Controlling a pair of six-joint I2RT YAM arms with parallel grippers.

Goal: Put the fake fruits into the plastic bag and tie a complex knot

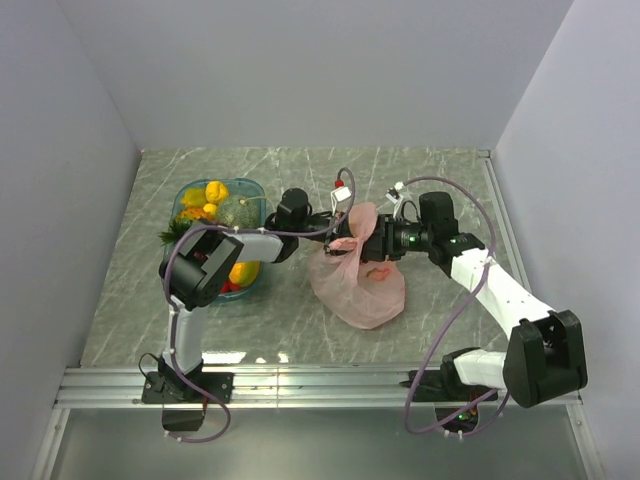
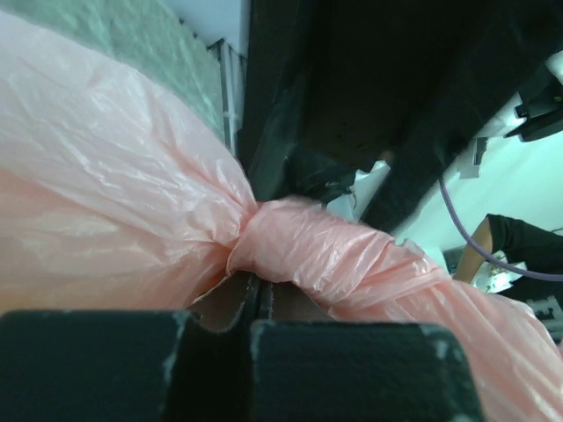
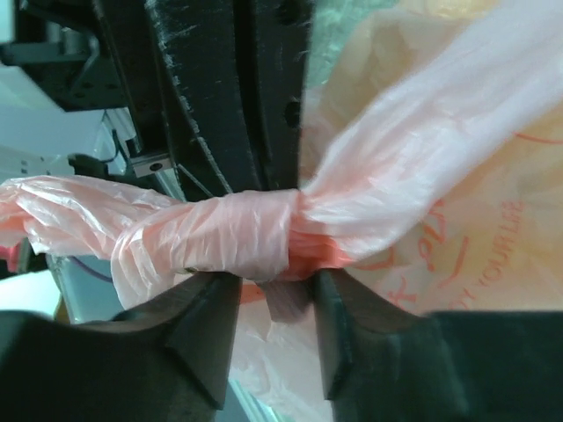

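The pink plastic bag [image 1: 362, 288] lies mid-table, its neck twisted into a knot [image 1: 347, 242] between both grippers. My left gripper [image 1: 330, 236] is shut, its tips [image 2: 255, 286] right under the twisted plastic [image 2: 308, 242] and seemingly pinching it. My right gripper [image 3: 274, 290] faces it from the other side. Its jaws stand apart just below the knot [image 3: 237, 233], with a small flap of pink plastic between them. Fake fruits [image 1: 215, 192], yellow, orange and green, sit in the teal tray [image 1: 256, 186]. The bag's contents are hidden.
The tray stands left of the bag, partly under the left arm [image 1: 205, 265]. Grey walls close the table on three sides. A metal rail [image 1: 320, 385] runs along the near edge. Purple cables [image 1: 470, 290] loop off both arms.
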